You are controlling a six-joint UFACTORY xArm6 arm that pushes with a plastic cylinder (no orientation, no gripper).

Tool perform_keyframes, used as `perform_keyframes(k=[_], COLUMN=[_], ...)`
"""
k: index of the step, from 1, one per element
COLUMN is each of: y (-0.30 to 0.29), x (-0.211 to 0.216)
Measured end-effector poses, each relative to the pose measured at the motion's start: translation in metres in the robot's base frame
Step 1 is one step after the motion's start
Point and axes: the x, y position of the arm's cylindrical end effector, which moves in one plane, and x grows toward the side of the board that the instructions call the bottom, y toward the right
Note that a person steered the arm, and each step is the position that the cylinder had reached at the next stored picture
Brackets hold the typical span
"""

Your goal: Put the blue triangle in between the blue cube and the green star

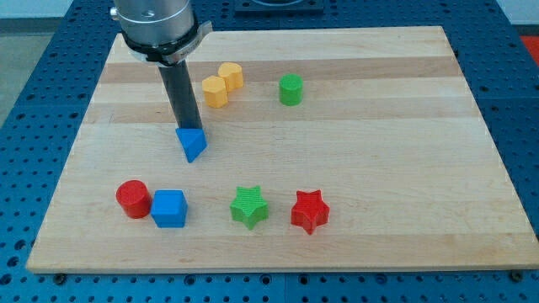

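Note:
The blue triangle lies left of the board's middle. My tip stands right at its top edge, touching or nearly touching it. The blue cube sits near the view's bottom left. The green star lies to the cube's right, with a gap between them. The triangle is above that gap, somewhat nearer the cube's side.
A red cylinder touches the blue cube's left side. A red star lies right of the green star. Two yellow blocks and a green cylinder sit near the view's top. The wooden board ends at all four sides.

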Motion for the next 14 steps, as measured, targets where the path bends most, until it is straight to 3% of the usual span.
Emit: perform_keyframes(k=[2,5,8,14], y=[0.000,0.053,0.021,0.012], x=[0.022,0.051,0.043,0.100])
